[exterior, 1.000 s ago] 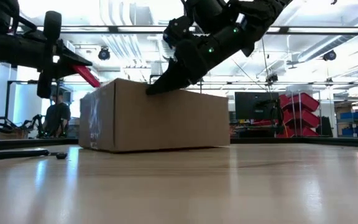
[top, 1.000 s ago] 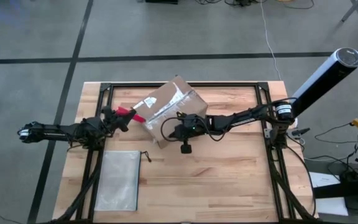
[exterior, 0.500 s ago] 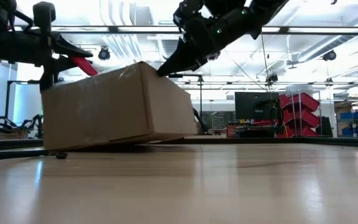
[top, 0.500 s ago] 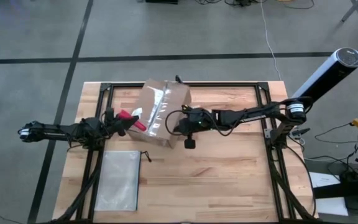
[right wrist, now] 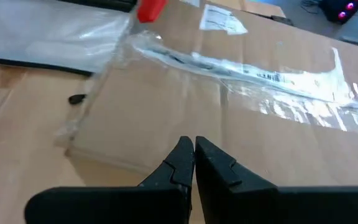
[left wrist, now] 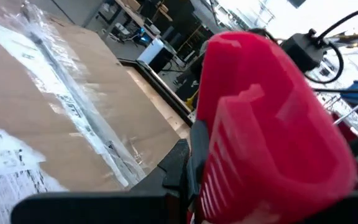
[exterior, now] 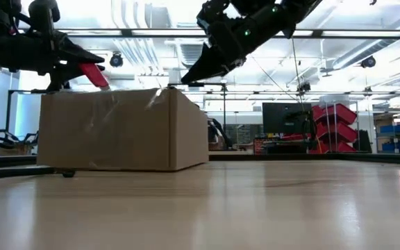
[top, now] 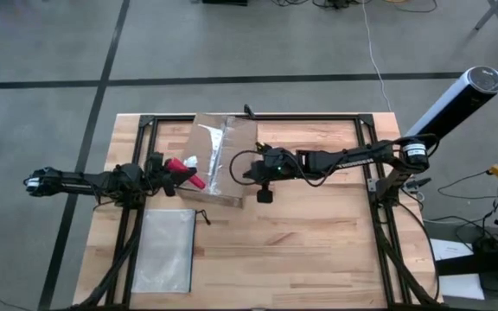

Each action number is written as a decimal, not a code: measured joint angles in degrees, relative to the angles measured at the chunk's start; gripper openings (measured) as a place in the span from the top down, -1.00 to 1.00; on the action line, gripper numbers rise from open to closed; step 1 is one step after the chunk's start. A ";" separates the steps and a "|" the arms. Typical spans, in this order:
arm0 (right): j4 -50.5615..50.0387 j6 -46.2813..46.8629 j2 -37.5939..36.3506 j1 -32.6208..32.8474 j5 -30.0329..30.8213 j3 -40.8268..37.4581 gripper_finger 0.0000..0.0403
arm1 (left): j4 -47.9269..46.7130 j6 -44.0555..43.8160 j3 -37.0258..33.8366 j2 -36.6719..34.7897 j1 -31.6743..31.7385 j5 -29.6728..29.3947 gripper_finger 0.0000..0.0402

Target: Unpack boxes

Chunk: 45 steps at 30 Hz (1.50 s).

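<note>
1 cardboard box (top: 219, 160) is sitting flat on the table (top: 318, 233). At its 9 o'clock the left gripper (top: 177, 169) is gripping a red utility knife (top: 182, 168); at 3 o'clock the right gripper (top: 238, 172) is hovering, jaws pressed together.

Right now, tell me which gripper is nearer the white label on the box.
Left. The left gripper, holding the red knife, sits right at the white label on the box; the right gripper is shut over its opposite edge.

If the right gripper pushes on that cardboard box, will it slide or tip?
The cardboard box probably slides: it sits flat and squat on the smooth wooden table. It looks stiff, with straight edges. The glossy tape may be slippery under the shut right gripper.
</note>
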 joint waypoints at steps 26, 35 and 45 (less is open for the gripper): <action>12.48 4.52 3.58 -0.06 -11.16 -0.09 1.00 | 22.51 36.50 -0.04 12.75 -3.24 12.60 0.84; 15.26 6.28 5.68 -0.31 -12.24 -0.06 1.00 | 27.00 45.96 -0.04 17.80 -6.19 13.55 0.84; 18.62 7.83 9.54 -0.87 -12.24 -0.09 1.00 | 28.18 50.49 2.72 23.19 -6.27 14.12 0.84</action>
